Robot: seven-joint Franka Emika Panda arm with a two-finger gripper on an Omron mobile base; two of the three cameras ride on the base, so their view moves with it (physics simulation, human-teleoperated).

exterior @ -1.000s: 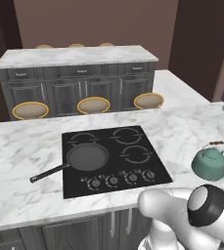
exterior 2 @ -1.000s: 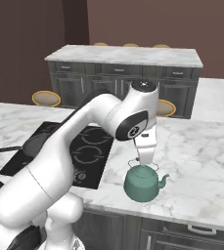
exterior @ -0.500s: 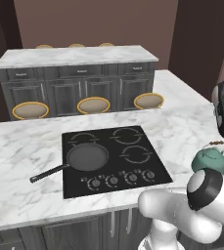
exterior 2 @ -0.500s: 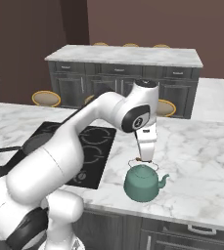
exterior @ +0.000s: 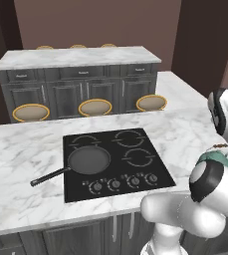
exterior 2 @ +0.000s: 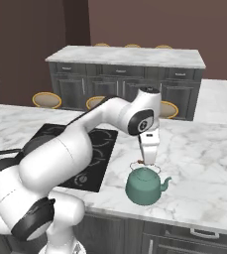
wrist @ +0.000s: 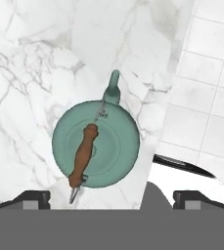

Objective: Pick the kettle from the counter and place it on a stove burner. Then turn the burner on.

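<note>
While the gripper (exterior 2: pixel 148 159) hangs wide open just above the kettle (exterior 2: pixel 143 186) on the counter (exterior 2: pixel 204 163), it should descend straight, fingers straddling the brown handle (wrist: pixel 84 154), before closing; the stove burner (exterior: pixel 139 157) waits beyond.

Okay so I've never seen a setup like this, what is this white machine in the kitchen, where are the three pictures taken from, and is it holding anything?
It's a white robot arm on a base that can drive. Two pictures come from cameras on the base, behind the arm to its left and right. The third looks down from the hand itself. Its gripper hangs open just above a teal kettle, holding nothing. The kettle stands on the marble counter, beside a black cooktop with ring-marked burners. A frying pan sits on one burner.
</note>
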